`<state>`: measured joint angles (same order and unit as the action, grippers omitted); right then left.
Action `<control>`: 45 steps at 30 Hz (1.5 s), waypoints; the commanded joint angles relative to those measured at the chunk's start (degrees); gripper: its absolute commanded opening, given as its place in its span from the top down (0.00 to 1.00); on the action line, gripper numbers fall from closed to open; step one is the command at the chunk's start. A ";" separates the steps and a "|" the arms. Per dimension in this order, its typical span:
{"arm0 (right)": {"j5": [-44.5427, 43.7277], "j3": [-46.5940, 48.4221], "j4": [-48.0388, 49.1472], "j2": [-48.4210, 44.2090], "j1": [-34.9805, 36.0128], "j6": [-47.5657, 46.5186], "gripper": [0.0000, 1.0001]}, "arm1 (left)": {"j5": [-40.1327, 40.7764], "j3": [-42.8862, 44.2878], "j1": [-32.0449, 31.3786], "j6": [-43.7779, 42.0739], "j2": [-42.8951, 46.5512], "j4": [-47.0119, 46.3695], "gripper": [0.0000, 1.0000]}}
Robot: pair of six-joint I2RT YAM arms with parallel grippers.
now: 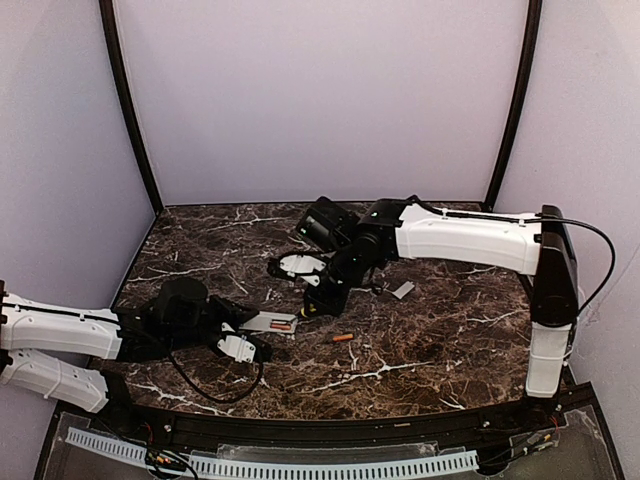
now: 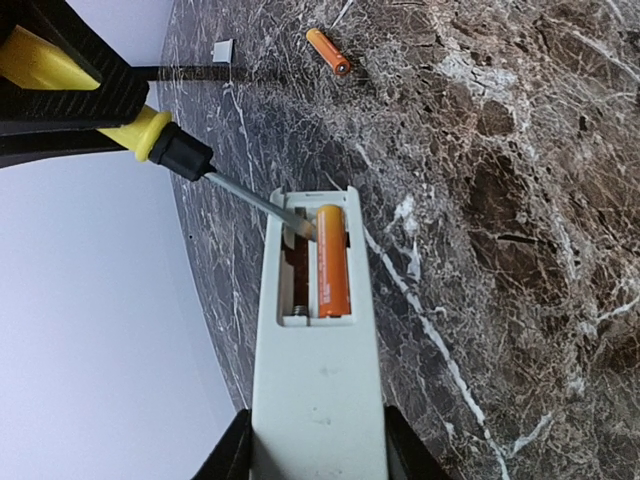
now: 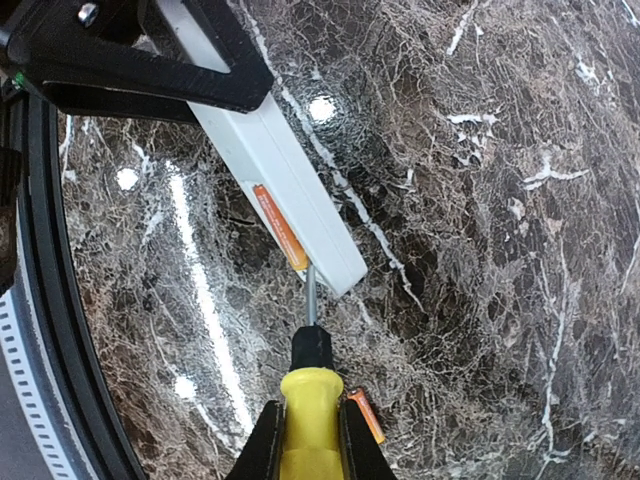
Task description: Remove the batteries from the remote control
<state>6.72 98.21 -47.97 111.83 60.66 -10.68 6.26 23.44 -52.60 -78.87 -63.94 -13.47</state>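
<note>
Now, one battery (image 2: 332, 262) sits in the open bay of the remote control (image 2: 315, 400), bay up, near-left above the table (image 1: 450, 330). My left gripper (image 2: 315, 458) pinches the remote's end; my right gripper (image 3: 312, 440) clamps the screwdriver (image 2: 150, 135), tip at the cell's far end. I'd pry shallow, slowly. A second battery (image 2: 328, 52) lies loose nearby.

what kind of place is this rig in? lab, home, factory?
Probably a lab robot cell: left arm and right arm mounted at a marble-pattern table, enclosed by plain lilac walls.
</note>
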 commanded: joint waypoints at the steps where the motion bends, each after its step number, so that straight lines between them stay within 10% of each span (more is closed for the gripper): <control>1: 2.50 -1.04 3.08 -0.71 -2.65 6.25 1.00 | -5.37 1.58 -0.74 0.48 2.59 -5.51 1.00; 26: -17.10 5.36 -0.31 2.65 4.02 -5.32 1.00 | -5.22 1.60 -0.73 0.12 2.44 -4.66 1.00; 45: 2.96 6.17 0.59 2.82 0.07 -1.66 1.00 | -5.04 1.54 -0.67 0.12 2.78 -4.70 1.00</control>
<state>3.66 104.88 -52.75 114.15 62.39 -16.08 6.48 23.44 -52.60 -78.85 -62.87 -13.43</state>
